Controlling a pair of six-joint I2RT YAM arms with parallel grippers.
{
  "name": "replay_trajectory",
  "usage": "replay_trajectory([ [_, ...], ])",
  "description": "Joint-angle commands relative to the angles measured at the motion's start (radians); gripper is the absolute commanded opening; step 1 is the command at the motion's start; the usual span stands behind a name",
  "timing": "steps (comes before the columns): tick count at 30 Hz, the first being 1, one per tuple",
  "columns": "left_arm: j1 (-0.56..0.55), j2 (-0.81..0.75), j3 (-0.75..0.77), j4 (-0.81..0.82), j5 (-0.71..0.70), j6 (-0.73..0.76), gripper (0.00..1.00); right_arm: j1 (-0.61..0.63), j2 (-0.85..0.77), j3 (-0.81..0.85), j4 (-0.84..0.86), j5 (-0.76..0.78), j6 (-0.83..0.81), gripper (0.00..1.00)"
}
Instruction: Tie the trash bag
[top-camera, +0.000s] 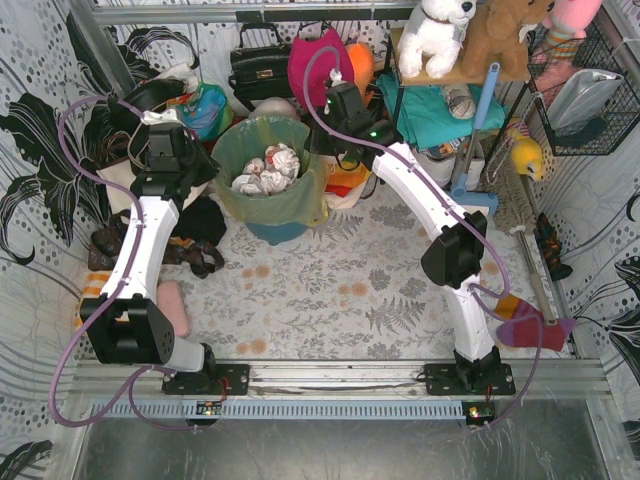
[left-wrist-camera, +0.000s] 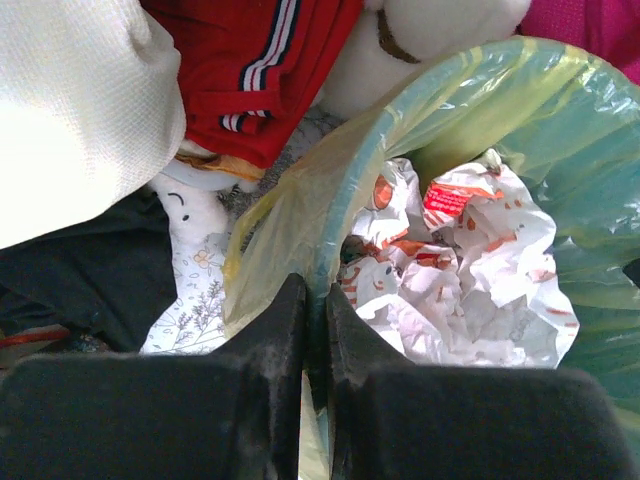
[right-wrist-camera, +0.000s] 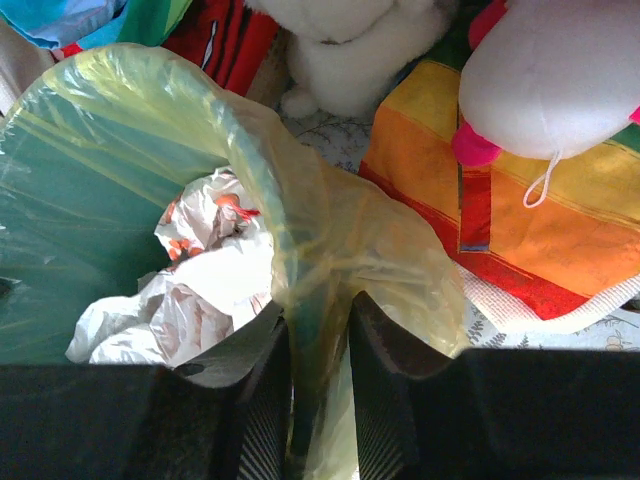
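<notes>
Left wrist: fingers (left-wrist-camera: 268, 345) @ trash bag (left-wrist-camera: 500, 105) rim

The trash bag (top-camera: 305, 190) is a thin, see-through yellow-green plastic liner. It stands open and untied in the round teal bin (top-camera: 275, 232) at the far middle of the scene, with crumpled white paper (top-camera: 265, 170) inside. Its top folds out over the rim and hangs wrinkled down the outside, pinched at the left edge by the left gripper (left-wrist-camera: 315, 330) and at the right edge by the right gripper (right-wrist-camera: 318, 360).
</notes>
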Motion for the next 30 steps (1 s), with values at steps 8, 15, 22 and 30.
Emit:
replay_trajectory([
  [8,-0.004,-0.014,0.073,-0.056,0.035,0.054,0.00,0.003,-0.025,0.035,-0.067,-0.008,-0.025,0.12],
  [15,-0.188,-0.035,0.167,-0.215,-0.068,0.099,0.00,0.003,-0.109,-0.024,-0.140,-0.047,0.010,0.00],
  [22,-0.380,-0.136,0.158,-0.301,-0.118,0.023,0.00,0.009,-0.300,-0.242,-0.206,-0.042,-0.010,0.00],
  [30,-0.597,-0.265,0.082,-0.365,-0.150,-0.134,0.00,0.010,-0.602,-0.549,-0.259,-0.010,-0.006,0.00],
])
